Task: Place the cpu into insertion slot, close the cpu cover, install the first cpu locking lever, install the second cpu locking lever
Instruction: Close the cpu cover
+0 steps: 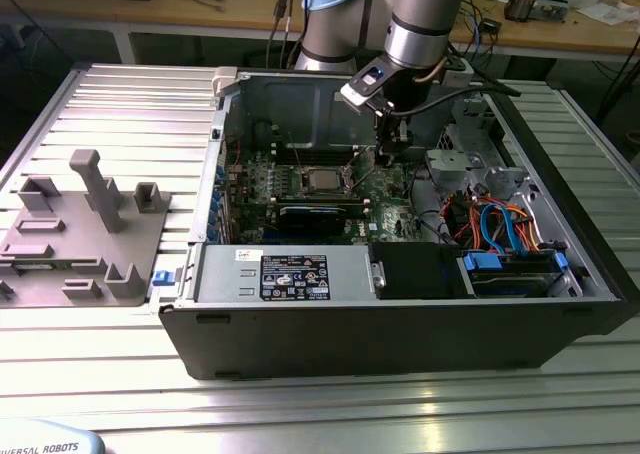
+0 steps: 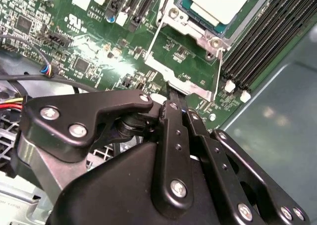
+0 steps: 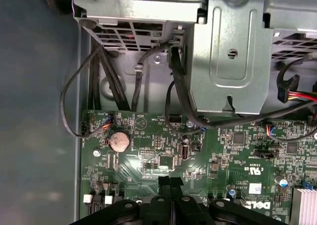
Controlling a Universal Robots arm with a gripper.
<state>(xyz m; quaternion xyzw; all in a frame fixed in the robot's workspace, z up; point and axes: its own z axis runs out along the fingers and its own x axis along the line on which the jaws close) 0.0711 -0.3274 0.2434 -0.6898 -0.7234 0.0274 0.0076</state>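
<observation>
In the exterior view, even light is given from above; strong glare is thrown off the ribbed table (image 1: pixel 320 404) at its near edge, and the case (image 1: pixel 400 339) interior is shaded. In the second wrist view the cpu (image 2: pixel 223 2) is washed pale and 1 bright patch is cast on the green board (image 2: pixel 116 56).

The second wrist view's edge cut off the cpu (image 2: pixel 223 2); the pincer (image 2: pixel 181 108) hid one end of the cpu cover (image 2: pixel 193 87), leaving contact there unclear.
</observation>
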